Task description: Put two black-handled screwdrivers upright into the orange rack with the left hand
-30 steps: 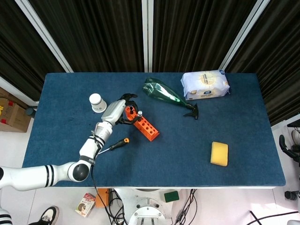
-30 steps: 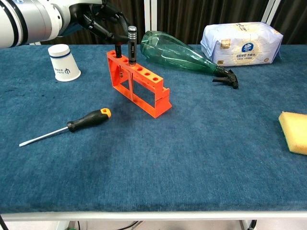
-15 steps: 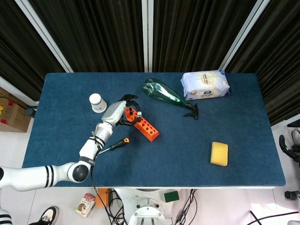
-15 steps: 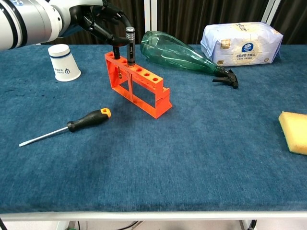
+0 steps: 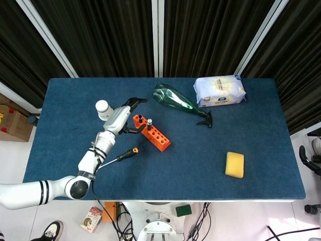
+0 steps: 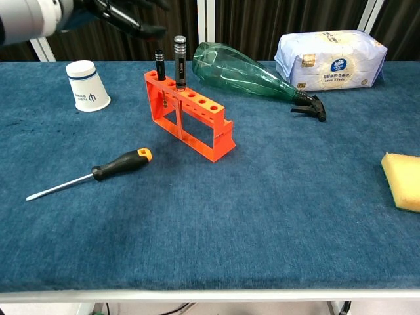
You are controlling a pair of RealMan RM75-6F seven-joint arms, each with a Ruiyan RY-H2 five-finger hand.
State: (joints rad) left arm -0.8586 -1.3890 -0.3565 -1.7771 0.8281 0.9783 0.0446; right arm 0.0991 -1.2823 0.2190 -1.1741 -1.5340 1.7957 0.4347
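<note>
The orange rack (image 6: 188,115) (image 5: 152,133) stands on the blue table with two black-handled screwdrivers upright in its left end holes, one thin (image 6: 159,64) and one thicker with a silver cap (image 6: 179,62) (image 5: 149,122). My left hand (image 5: 122,116) (image 6: 121,14) hangs just left of and above the rack, fingers spread, holding nothing and clear of the screwdrivers. A black-and-orange screwdriver (image 6: 98,171) (image 5: 122,154) lies flat on the cloth in front of the rack. My right hand is just visible at the right edge of the head view.
A white paper cup (image 6: 87,86) stands upside down left of the rack. A green plastic spray bottle (image 6: 246,75) lies behind it, a white wipes pack (image 6: 329,60) at the back right, and a yellow sponge (image 6: 401,172) at the right edge.
My left hand has let go of the silver-capped screwdriver and drawn back up and to the left. Both screwdrivers now stand free in the rack.
</note>
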